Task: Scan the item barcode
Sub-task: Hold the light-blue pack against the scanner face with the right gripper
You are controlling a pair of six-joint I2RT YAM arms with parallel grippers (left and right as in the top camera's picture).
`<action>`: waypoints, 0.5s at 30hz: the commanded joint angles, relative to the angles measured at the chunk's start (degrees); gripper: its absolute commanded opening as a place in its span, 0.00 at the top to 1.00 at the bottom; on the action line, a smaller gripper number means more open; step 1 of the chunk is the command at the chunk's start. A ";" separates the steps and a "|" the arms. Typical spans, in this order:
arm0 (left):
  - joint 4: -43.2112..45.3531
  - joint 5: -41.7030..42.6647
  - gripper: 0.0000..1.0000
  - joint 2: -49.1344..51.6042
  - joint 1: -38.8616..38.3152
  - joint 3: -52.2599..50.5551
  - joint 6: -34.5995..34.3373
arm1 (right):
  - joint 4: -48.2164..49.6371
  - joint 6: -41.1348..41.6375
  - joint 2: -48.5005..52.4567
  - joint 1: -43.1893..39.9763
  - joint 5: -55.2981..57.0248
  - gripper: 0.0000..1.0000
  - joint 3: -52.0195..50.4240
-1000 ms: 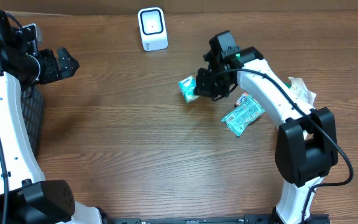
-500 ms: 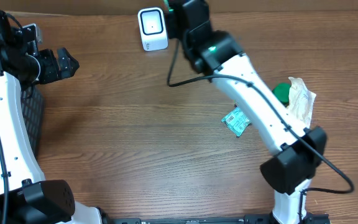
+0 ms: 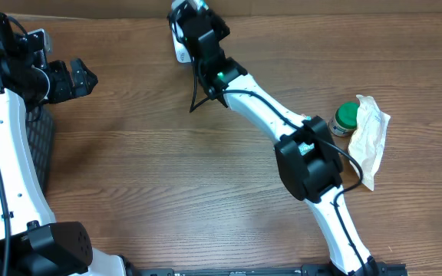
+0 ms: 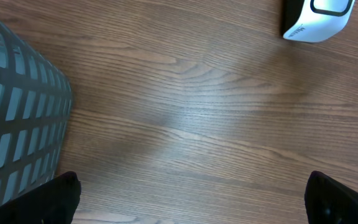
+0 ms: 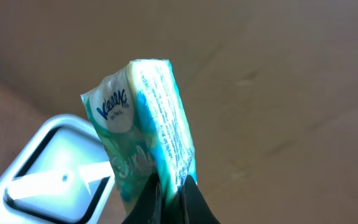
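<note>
The item is a teal-and-white Kleenex tissue pack (image 5: 143, 118), standing upright in the right wrist view. My right gripper (image 5: 169, 198) is shut on its lower edge. Just behind it at lower left is the white barcode scanner (image 5: 45, 177), its face glowing. Overhead, the right gripper (image 3: 192, 11) hangs over the scanner (image 3: 179, 50) at the table's far edge and hides most of it, and the pack barely shows there. My left gripper (image 3: 79, 77) stays at the far left, open with nothing between its fingers (image 4: 61, 199). In the left wrist view the scanner (image 4: 316, 18) shows at top right.
A green-lidded jar (image 3: 345, 116) and a crumpled white wrapper (image 3: 372, 130) lie at the right. A dark mesh basket (image 3: 41, 146) stands at the left edge; its grey wall (image 4: 11, 124) is close to the left gripper. The right arm stretches diagonally across the table.
The right arm has swung from the table's middle up and left to the scanner, carrying the tissue pack. The left arm has not moved.
</note>
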 commanded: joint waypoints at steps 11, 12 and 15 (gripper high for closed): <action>0.00 0.42 0.00 0.22 -0.39 0.22 0.83 | 3.23 -10.27 5.14 0.00 -5.86 0.96 0.50; 0.00 0.44 0.00 0.22 -0.39 0.22 0.83 | 3.26 -10.25 5.11 0.00 -5.86 0.96 0.50; 0.02 0.44 0.01 0.22 -0.39 0.22 0.85 | 3.17 -10.25 5.14 0.00 -5.84 0.96 0.50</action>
